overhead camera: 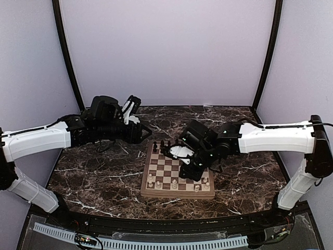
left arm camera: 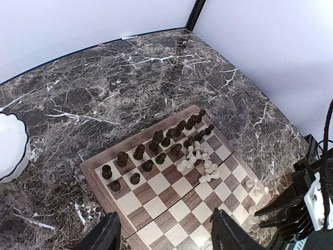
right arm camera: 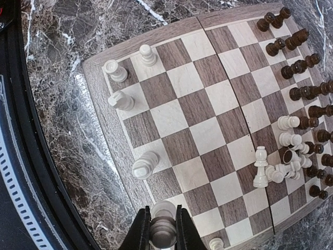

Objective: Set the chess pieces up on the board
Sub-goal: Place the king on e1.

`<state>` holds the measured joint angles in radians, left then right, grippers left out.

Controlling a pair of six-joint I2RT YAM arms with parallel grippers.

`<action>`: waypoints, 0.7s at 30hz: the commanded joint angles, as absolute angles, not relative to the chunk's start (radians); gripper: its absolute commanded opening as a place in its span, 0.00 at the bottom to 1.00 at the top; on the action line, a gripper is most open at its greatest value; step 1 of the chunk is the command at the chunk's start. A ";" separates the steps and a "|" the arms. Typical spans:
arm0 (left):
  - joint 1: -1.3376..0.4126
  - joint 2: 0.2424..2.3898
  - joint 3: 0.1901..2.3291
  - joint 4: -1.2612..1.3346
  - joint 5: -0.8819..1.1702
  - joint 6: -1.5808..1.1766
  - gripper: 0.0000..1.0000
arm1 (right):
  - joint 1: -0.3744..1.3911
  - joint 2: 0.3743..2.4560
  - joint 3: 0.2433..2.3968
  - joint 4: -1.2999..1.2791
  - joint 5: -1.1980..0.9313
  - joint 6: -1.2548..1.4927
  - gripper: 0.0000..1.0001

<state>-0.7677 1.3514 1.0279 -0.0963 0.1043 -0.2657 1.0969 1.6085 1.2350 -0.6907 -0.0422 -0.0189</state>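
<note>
The board (overhead camera: 156,191) lies mid-table. My right gripper (right arm camera: 163,232) is shut on a cream-white piece (right arm camera: 163,212) and holds it over the board's white-side edge; in the top view it (overhead camera: 191,171) hangs over the board's right half. Several white pieces (right arm camera: 144,165) stand along that edge. A heap of white pieces (right arm camera: 283,161) lies fallen mid-board beside the dark pieces (right arm camera: 302,67), which stand in two rows. My left gripper (left arm camera: 166,237) is open and empty, above the board's edge (left arm camera: 96,177), with the dark rows (left arm camera: 148,153) and the white heap (left arm camera: 200,162) ahead of it.
A white scalloped dish (left arm camera: 10,148) sits on the marble table left of the board. Purple walls close in the back and both sides. My right arm's black wrist (left arm camera: 307,208) shows at the right of the left wrist view.
</note>
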 commanded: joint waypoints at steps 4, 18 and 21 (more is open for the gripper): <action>-0.765 1.293 1.047 -0.130 0.085 -0.283 0.62 | 1.097 1.605 1.123 -0.548 -0.065 -0.032 0.04; -0.765 1.269 1.045 -0.167 0.078 -0.296 0.62 | 1.096 1.672 1.122 -0.479 -0.081 -0.052 0.05; -0.765 1.265 1.045 -0.172 0.073 -0.297 0.61 | 1.097 1.677 1.120 -0.474 -0.082 -0.051 0.05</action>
